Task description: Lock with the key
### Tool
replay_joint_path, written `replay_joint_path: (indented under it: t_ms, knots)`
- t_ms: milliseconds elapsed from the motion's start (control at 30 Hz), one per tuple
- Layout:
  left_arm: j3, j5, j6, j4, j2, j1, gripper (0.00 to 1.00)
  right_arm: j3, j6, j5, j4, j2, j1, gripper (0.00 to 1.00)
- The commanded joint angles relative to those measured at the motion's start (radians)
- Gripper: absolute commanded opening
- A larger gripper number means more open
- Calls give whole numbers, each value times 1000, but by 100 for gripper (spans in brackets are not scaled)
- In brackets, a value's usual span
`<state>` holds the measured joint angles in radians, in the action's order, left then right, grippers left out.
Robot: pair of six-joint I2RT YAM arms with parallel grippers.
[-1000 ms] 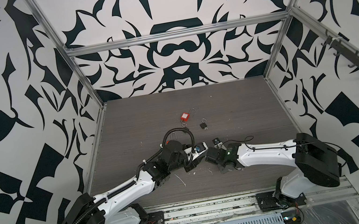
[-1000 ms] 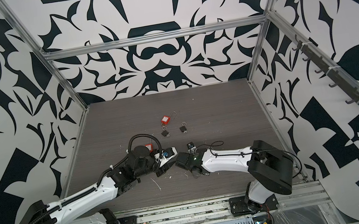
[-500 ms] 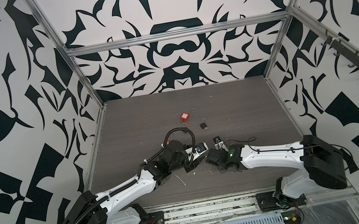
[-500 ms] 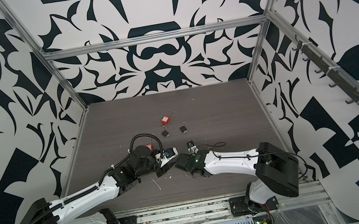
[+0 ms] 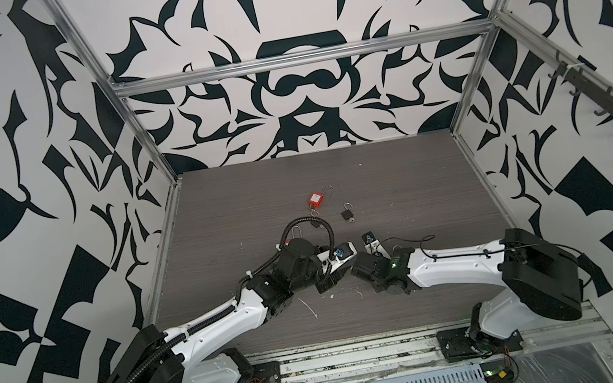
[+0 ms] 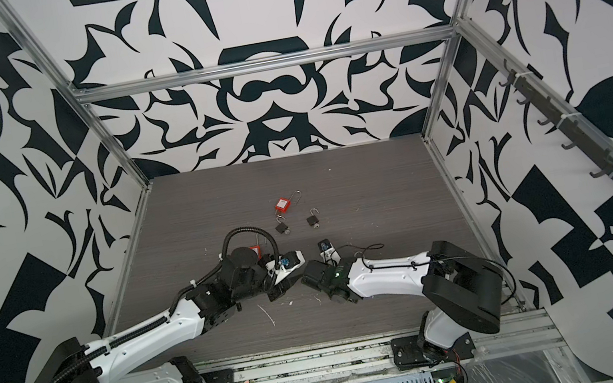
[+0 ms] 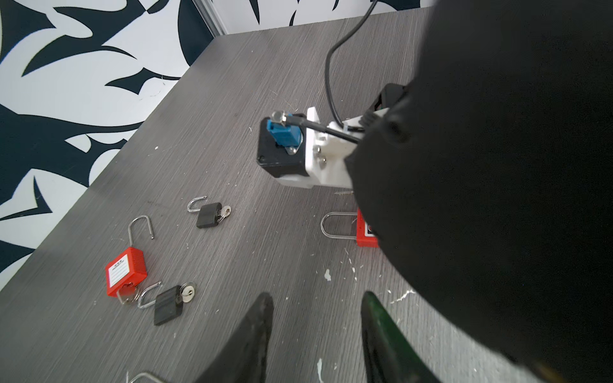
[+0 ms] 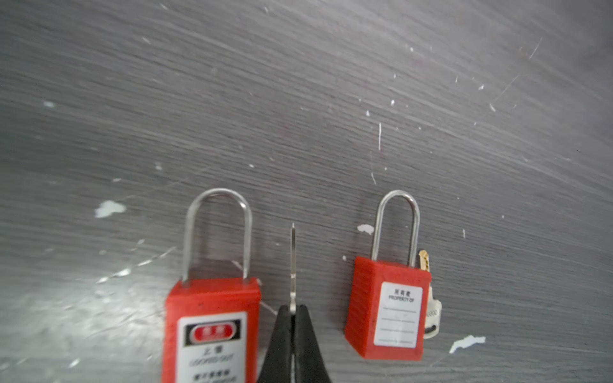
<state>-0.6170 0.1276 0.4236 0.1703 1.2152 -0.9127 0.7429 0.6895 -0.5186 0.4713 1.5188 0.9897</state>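
Observation:
In the right wrist view my right gripper point(image 8: 292, 310) is shut on a thin silver key point(image 8: 293, 262), seen edge-on and sticking out ahead of the fingertips. The key lies between two red padlocks on the table. One padlock point(image 8: 212, 325) is close beside the fingers. The second padlock point(image 8: 388, 308) has another key with a white tag point(image 8: 431, 311) lying against it. Both shackles look pushed in. In both top views the right gripper point(image 5: 357, 270) meets my left gripper point(image 5: 323, 283) near the table's front middle. The left gripper point(image 7: 316, 308) is open over bare table.
Farther back lie a red padlock point(image 5: 316, 198) with its shackle raised and two small black padlocks point(image 5: 347, 214) point(image 6: 282, 227) with keys in them. Another red padlock point(image 7: 365, 232) is half hidden under the left arm. The grey table point(image 5: 400, 185) is walled by patterned panels.
The right arm has crept slightly forward. The left arm holds its place and both grippers keep their state.

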Motion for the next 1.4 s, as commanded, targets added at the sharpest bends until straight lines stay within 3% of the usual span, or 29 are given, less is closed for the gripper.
replay_joint_path:
  t_ms: [0, 100, 200, 400, 700, 833, 1100, 1233, 1367]
  knots:
    - [-32, 2, 14, -15, 7, 3, 46, -4, -31, 0, -35, 1, -8, 0]
    - [-40, 3, 15, -15, 16, 3, 46, -1, -51, 30, -30, -3, -7, 5]
    - [-44, -3, 16, -13, 24, 2, 46, 11, -59, 46, 10, -11, -7, 18]
    - [-53, -35, 15, 11, 31, 2, 47, 51, -108, 39, 73, -53, -8, 29]
    - [-40, -186, -59, 67, 0, 5, 53, 116, -170, -67, 85, -142, -9, 52]
    - [-55, -270, -137, 40, 6, 27, 53, 129, -201, -79, 12, -171, -27, 68]
    - [-105, -338, -334, -67, -18, 130, 65, 210, -248, 74, -162, -107, -225, 67]
    - [-96, -268, -387, -34, -28, 238, 66, 345, -292, 109, -103, 34, -270, 69]
    - [-62, -296, -415, 65, -22, 335, 81, 510, -319, 174, -13, 175, -269, 70]
